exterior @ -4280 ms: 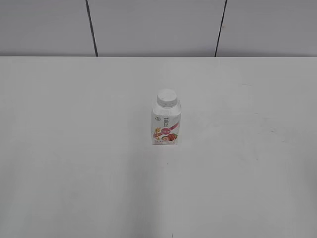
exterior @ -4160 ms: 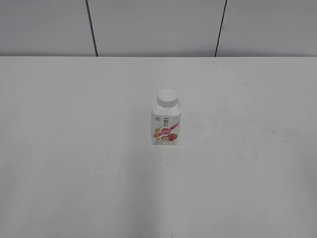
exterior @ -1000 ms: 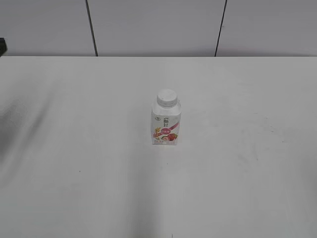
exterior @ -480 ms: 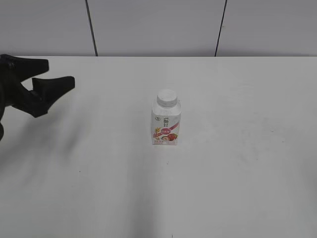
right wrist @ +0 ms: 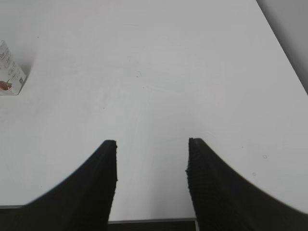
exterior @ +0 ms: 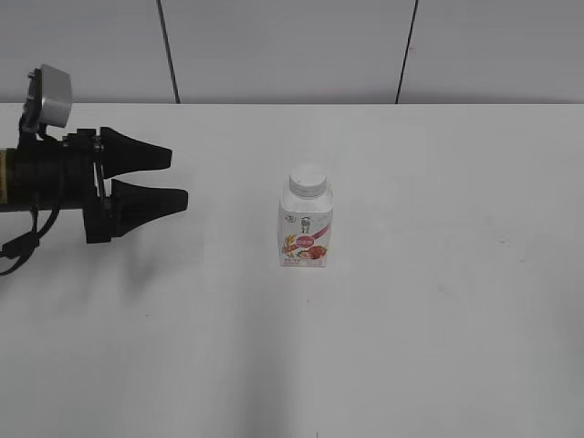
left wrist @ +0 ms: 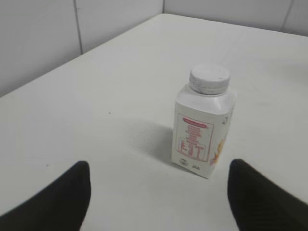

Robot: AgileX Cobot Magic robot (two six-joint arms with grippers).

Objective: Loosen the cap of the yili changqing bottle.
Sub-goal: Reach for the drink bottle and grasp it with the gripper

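Note:
The yili changqing bottle (exterior: 307,231) stands upright at the middle of the white table (exterior: 438,347), white with a pink-red label. Its white cap (exterior: 307,181) sits on the neck. The left wrist view shows the bottle (left wrist: 204,130) and cap (left wrist: 209,79) ahead, between and beyond the jaws. My left gripper (exterior: 173,178) is open and empty, pointing right at the bottle from a hand's width to its left; its jaws (left wrist: 159,192) are spread wide. My right gripper (right wrist: 151,144) is open and empty near the table's front edge, out of the exterior view; the bottle's corner (right wrist: 9,72) shows far left.
A grey panelled wall (exterior: 292,50) rises behind the table's far edge. The table's right edge (right wrist: 284,53) and front edge (right wrist: 149,222) show in the right wrist view.
My left arm has come in from the left edge and moved right toward the bottle, jaws open. The bottle has not moved.

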